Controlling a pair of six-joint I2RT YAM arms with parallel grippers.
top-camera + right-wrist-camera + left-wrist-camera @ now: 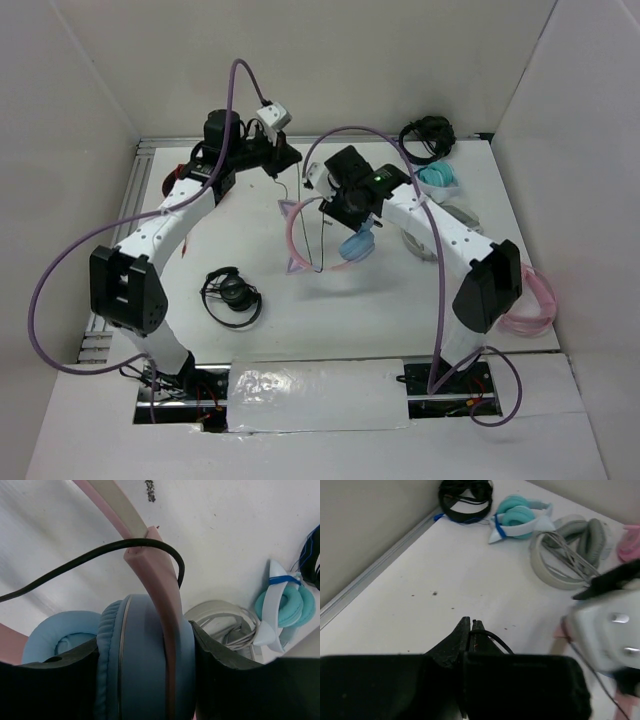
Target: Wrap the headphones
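Observation:
The headphones [322, 240] with pink headband, cat ears and light blue cups are held above the table's middle. My right gripper [352, 222] is shut on one blue ear cup [145, 660], with the pink band [157, 580] running up from it. The thin black cable [85, 557] crosses the band and leads away left. My left gripper [285, 157] is at the back of the table, shut on the cable [492, 639], which is pinched between its fingertips [462, 630].
Black headphones [232, 295] lie front left. Black headphones [427, 136], teal-and-white ones [438, 180] and grey ones [567, 550] sit back right. Pink headphones [530, 305] lie at the right edge. Walls enclose the table.

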